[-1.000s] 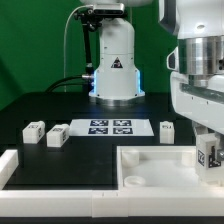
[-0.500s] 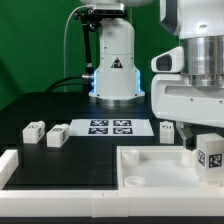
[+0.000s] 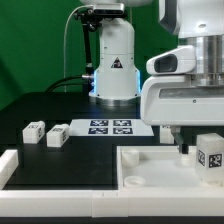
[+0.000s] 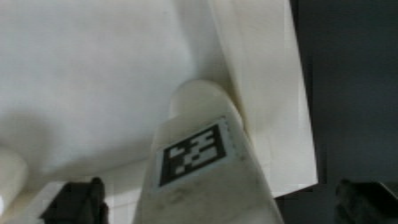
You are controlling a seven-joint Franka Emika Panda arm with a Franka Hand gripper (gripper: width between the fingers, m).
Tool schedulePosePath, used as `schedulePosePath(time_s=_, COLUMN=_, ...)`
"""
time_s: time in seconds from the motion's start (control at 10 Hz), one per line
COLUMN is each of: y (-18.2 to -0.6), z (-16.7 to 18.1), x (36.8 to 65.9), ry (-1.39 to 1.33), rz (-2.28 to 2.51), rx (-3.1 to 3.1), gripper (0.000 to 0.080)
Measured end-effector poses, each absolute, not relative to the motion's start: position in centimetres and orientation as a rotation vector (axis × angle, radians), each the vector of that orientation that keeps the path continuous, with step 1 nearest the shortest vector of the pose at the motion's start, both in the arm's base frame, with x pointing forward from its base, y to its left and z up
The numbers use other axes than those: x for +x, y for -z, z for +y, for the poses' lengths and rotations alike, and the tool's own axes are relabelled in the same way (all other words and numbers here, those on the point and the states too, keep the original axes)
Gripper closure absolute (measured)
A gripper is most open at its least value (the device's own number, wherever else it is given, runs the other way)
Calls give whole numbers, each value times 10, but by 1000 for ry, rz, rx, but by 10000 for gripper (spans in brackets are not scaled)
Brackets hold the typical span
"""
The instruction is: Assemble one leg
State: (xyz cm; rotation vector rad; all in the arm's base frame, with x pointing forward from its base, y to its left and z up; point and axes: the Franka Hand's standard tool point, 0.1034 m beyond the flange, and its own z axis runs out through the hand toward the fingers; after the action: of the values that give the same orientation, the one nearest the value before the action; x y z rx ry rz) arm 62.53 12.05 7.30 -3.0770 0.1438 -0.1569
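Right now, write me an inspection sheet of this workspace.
Surface: black table, with the marker board lying flat on it.
Job's things: two loose legs at the exterior view's left; a tagged leg at its right edge by the white tray; the wrist view shows a leg ahead of the fingertips.
Clutter: a white block at the near left, purpose unclear.
Grippers: gripper low over the tray's far right, jaws apart, gripping nothing.
Cables: black cable hanging beside the arm base.
Surroundings: green backdrop; nothing else seen.
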Motion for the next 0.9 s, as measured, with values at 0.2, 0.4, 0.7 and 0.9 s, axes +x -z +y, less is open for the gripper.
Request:
schedulePosePath(time_s=0.2, y=-74, z=120, x=626, ry=169, rz=-208, rx=-3100, gripper=151)
schedulePosePath(time_s=0.4, y=-74, z=118, x=626, ry=172, rz=-337, rx=-3097, gripper=165)
schedulePosePath(time_s=0.7, y=-74, z=118, x=626, ry=171, rz=-244, rx=-3102, gripper=515)
schedulePosePath(time_s=0.9, y=-74, z=118, x=626, ry=169, rz=-167, rx=-3102, gripper=509)
